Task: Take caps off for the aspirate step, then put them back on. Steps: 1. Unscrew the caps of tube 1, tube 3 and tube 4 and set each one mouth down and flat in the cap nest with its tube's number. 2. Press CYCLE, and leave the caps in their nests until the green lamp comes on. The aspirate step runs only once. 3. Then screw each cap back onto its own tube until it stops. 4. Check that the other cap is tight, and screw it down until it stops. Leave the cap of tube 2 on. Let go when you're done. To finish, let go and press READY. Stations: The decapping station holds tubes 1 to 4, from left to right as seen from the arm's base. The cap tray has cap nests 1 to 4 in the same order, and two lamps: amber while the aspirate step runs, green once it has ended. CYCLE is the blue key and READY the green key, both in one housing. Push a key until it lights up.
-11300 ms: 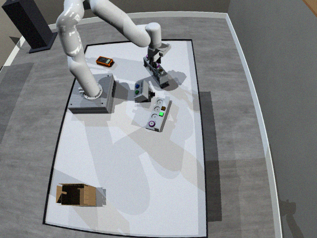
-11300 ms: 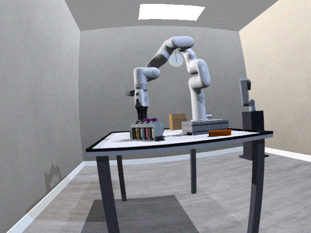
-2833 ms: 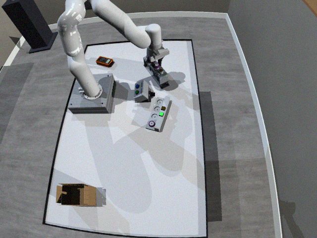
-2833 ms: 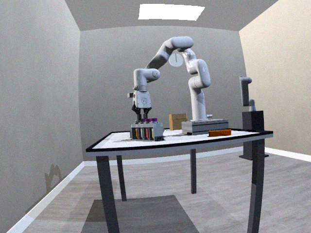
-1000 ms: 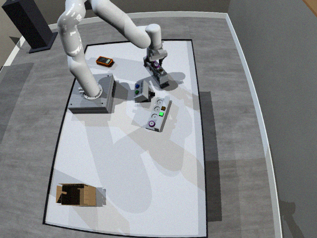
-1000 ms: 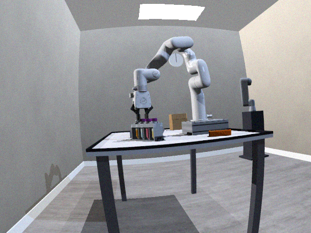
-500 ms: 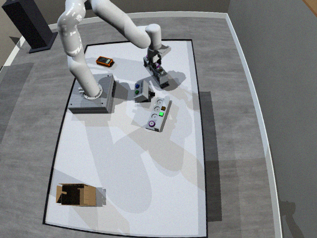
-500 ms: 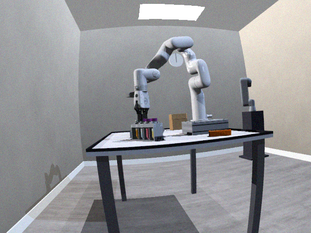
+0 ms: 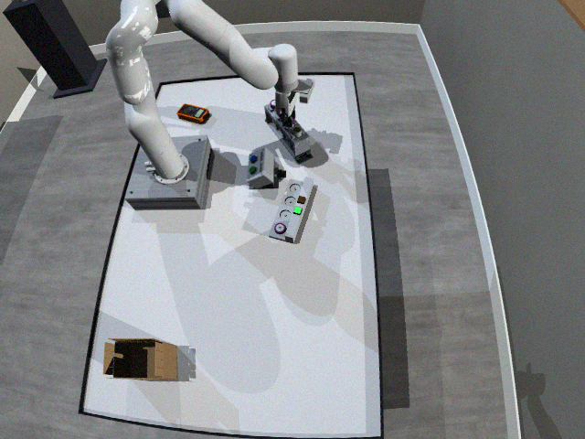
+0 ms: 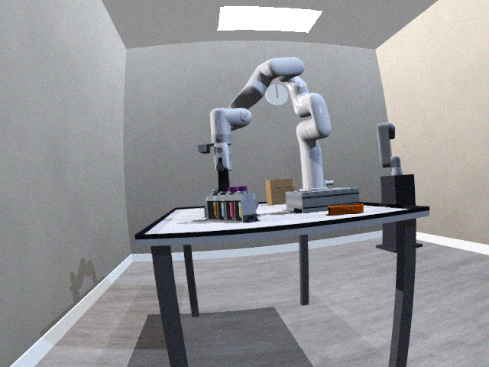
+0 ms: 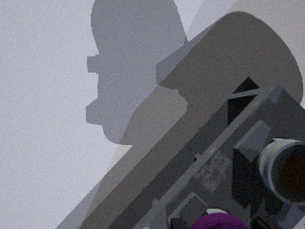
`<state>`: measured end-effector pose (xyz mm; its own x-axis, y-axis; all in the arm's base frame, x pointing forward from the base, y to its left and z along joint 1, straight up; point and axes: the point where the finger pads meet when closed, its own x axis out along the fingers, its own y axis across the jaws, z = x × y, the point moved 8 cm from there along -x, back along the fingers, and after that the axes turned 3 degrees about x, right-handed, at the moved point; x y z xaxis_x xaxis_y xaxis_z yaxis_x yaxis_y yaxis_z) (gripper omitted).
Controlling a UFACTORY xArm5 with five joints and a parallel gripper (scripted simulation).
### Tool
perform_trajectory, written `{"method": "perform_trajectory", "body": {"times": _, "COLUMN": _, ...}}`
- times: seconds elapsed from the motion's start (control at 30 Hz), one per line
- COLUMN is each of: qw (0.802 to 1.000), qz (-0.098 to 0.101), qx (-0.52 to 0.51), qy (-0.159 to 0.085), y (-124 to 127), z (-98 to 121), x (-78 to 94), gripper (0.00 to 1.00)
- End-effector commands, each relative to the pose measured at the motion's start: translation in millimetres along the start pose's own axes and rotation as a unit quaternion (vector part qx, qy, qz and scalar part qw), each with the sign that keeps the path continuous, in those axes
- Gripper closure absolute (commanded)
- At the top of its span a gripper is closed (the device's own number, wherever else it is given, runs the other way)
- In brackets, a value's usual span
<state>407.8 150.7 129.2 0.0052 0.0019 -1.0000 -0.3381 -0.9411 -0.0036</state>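
Step in hand, by my judgement: screwing the cap of tube 3 back onto its tube. The green lamp is lit, so recapping is permitted.

1. Position. The gripper hangs vertically over the decapping station, at the third tube from the station's left end as counted from the arm's base. The jaws are clamped on that purple cap; I see only its edge in the wrist view.
2. Neighbours. Tube 4, just beside the gripper toward the station's right end, stands open. Its cap lies in the cap tray, well apart from the station. Toward the station's left end I see purple caps on the tubes.
3. Method. I keep the wrist axis straight over the tube and turn without side load. A tilt would cross the thread.
4. I allow the gripper to sink with the thread. Holding its height fixed would strip the grip.
5. At the wrist limit I part the jaws, rotate back, and clamp again at the same height.
6. I stop when the cap refuses to turn. I cannot tell from these views how far down it sits.
7. On release, I lift straight up, clear of tube 4's open mouth.
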Motion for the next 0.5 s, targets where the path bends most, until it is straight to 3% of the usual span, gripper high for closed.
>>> {"method": "perform_trajectory", "body": {"times": 0.0, "qw": 1.0, "qz": -0.002, "qx": -0.008, "qy": 0.0, "y": -0.3, "z": -0.9, "x": -1.1, "gripper": 1.0}}
{"method": "perform_trajectory", "body": {"times": 0.4, "qw": 1.0, "qz": -0.002, "qx": -0.008, "qy": 0.0, "y": -0.3, "z": -0.9, "x": -1.1, "gripper": 1.0}}
{"method": "perform_trajectory", "body": {"times": 0.47, "qw": 0.999, "qz": -0.002, "qx": 0.042, "qy": 0.0, "y": -0.3, "z": -0.9, "x": -1.0, "gripper": 1.0}}
